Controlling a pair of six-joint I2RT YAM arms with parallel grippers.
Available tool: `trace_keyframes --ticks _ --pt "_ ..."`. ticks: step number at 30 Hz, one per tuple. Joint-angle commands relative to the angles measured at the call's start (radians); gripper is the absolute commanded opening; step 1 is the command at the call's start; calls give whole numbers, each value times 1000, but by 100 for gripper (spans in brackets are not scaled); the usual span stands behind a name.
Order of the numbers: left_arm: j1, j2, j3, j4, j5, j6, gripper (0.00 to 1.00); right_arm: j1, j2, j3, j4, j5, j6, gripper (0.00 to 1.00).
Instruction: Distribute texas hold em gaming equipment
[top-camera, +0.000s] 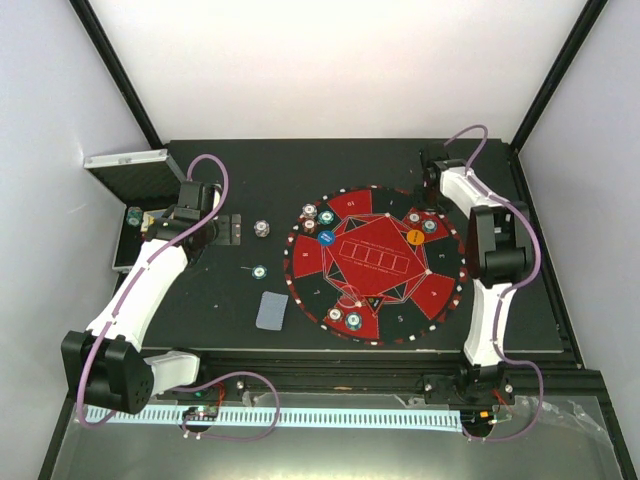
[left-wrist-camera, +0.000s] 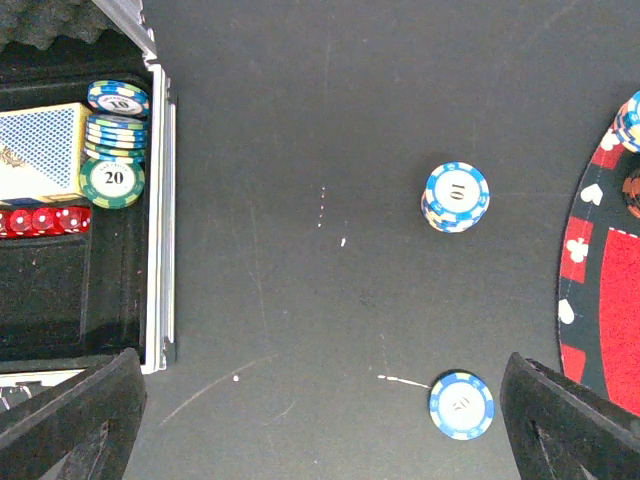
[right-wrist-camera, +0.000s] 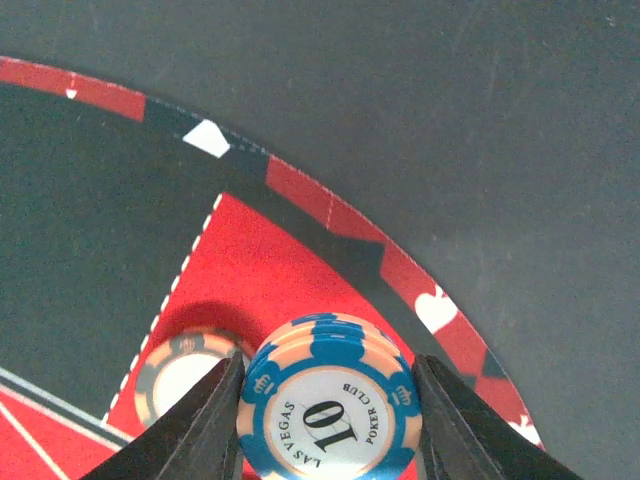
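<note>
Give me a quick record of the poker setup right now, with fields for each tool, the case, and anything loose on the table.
Left tool: open, empty, above table between case and mat
Right tool: shut on blue 10 chip stack held above mat's red panel
Case contents: card deck, stored chips, red dice
Loose on table: second 10 stack, single blue chip, one card

blue-and-cream chip stack (right-wrist-camera: 330, 415), red-and-black mat (right-wrist-camera: 290, 265), black table (right-wrist-camera: 500, 140)

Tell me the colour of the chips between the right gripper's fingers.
The chips are blue and cream; best in right wrist view.
</note>
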Motion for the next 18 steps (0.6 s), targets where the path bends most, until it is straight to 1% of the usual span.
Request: trace_keyframes --ticks 1,9,14,18 --pt "9 -9 -1 23 4 15 99 -13 68 99 -53 2 -23 35" --pt "10 3 1 26 5 17 99 -18 187 249 -112 -6 -38 35" --pt "12 9 4 24 7 18 99 -19 215 273 -119 -4 -40 36" --pt "13 14 6 24 11 18 99 -19 229 285 -122 5 -39 38"
